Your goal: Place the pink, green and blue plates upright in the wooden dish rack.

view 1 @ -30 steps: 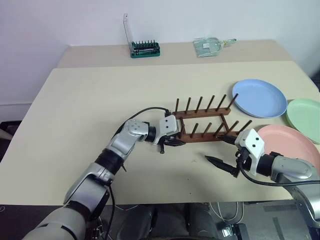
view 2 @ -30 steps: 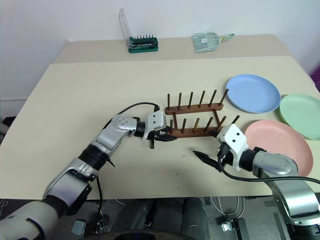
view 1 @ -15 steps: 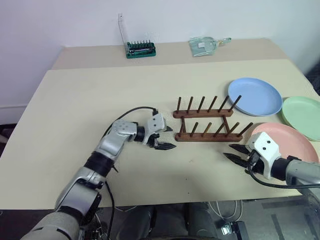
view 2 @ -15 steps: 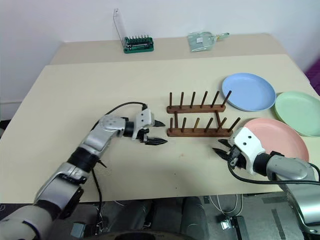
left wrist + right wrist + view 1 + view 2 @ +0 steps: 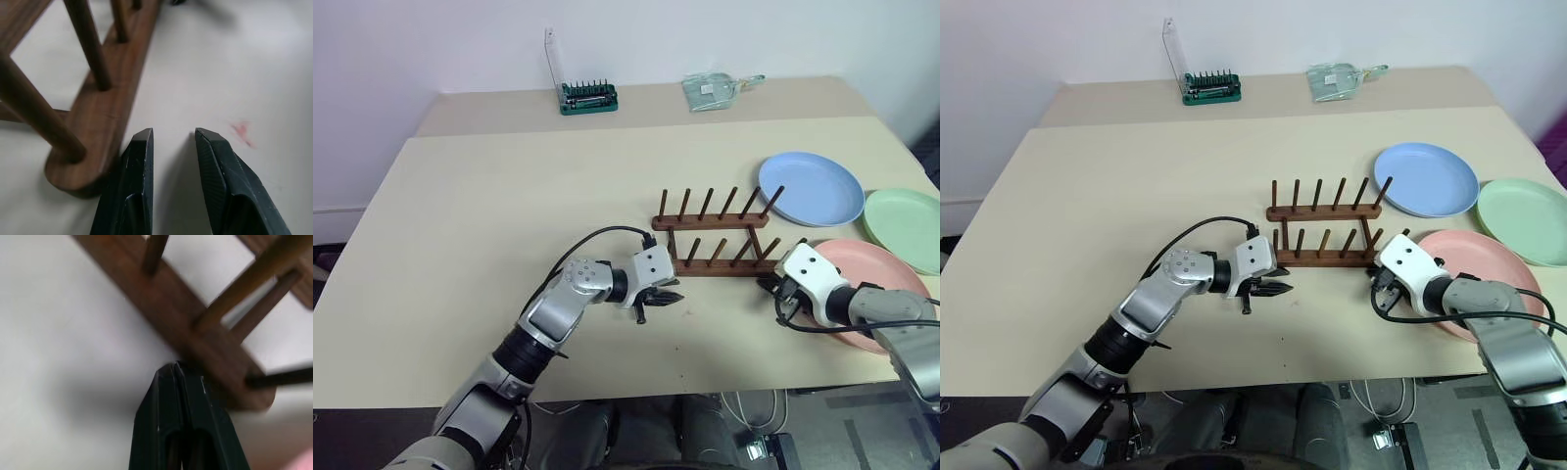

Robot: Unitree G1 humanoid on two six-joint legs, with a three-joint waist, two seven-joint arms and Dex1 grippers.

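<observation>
The left gripper is partly open and empty, the right one clenched on nothing: the left gripper (image 5: 668,297) sits at the near rail's left end of the wooden dish rack (image 5: 715,241), the right gripper (image 5: 770,285) at its right end. None of the plates stands racked; blue plate (image 5: 811,188), green plate (image 5: 905,217) and pink plate (image 5: 881,284) lie flat on the table (image 5: 489,215), right of the rack.

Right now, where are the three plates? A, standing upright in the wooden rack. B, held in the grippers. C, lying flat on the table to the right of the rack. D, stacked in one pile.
C: the blue plate, green plate and pink plate each lie flat on the table, right of the wooden dish rack, whose pegs stand bare.
</observation>
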